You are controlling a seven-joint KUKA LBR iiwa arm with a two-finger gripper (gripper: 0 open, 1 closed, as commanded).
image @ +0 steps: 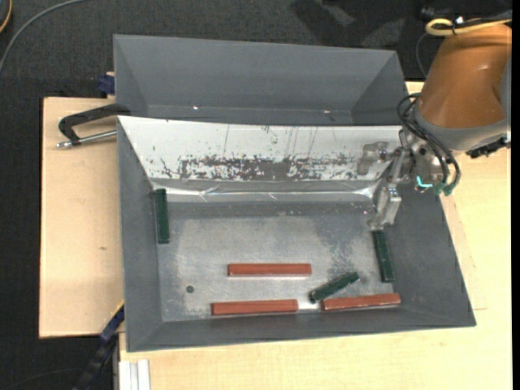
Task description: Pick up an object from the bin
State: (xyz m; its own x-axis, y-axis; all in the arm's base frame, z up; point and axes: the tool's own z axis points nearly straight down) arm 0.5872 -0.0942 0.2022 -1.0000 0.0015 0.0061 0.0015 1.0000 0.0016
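Hovering at right side of bin point(136, 242): end effector point(383, 216) just above upper end of green bar point(382, 257) lying by right wall. Spread or pressed together: cannot tell. Near it: tilted green bar point(334, 286), red bar point(361, 301).

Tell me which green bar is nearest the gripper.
The green bar along the right wall, just below the gripper. The slanted bar lies farther; the left bar is across the bin.
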